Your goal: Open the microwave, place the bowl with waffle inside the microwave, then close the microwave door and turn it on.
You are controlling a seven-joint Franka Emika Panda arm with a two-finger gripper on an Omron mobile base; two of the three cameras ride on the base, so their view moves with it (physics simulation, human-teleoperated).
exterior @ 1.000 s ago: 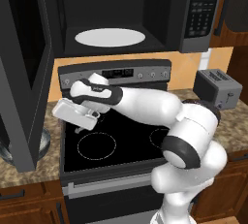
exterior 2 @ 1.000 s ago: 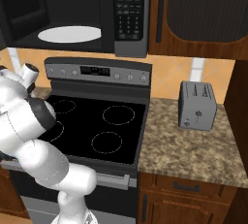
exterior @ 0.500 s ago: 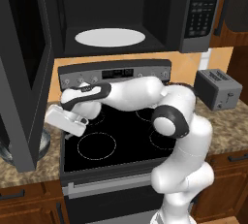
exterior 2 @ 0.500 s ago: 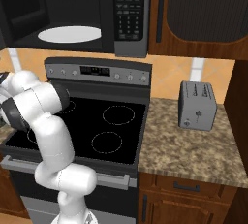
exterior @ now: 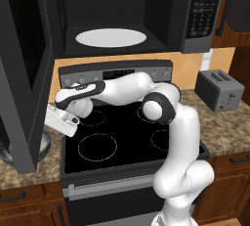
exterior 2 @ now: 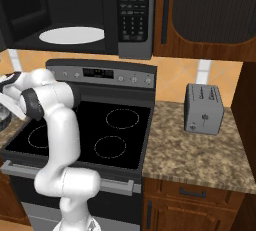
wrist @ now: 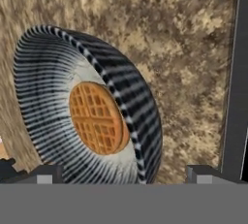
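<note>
Claw (wrist: 123, 172) jaws are seen spread wide in the hand view, one dark tip at the lower left and one at the lower right, nothing clamped between them. In the left base view the claw (exterior: 62, 122) is reached out past the left edge of the stove (exterior: 122, 132), next to the swung-open microwave door (exterior: 24, 68).

Bowl (wrist: 87, 106) is seen in the hand view resting on the speckled brown countertop (wrist: 184, 48), its blue-grey and white streaks running radially. Waffle (wrist: 97, 119) is seated in the bowl's centre, golden-brown, grid pattern visible. Bowl is framed between the two finger tips but not touched by either. In the left base view a bit of the bowl (exterior: 44, 144) is visible on the counter at the lower edge of the door, mostly hidden behind it.

Microwave (exterior: 132, 14) is mounted above the stove, cavity exposed, white turntable (exterior: 111, 37) bare. Door is hinged at the left and stands out toward the camera. Button panel (exterior 2: 134, 12) is located at the microwave's right side.

Stove has a black glass top with four ring burners and a control strip at the back. Grey toaster (exterior 2: 202, 109) is set on the counter right of the stove, well apart from the arm. Wooden cabinets (exterior 2: 210, 10) are hung to the right of the microwave.
</note>
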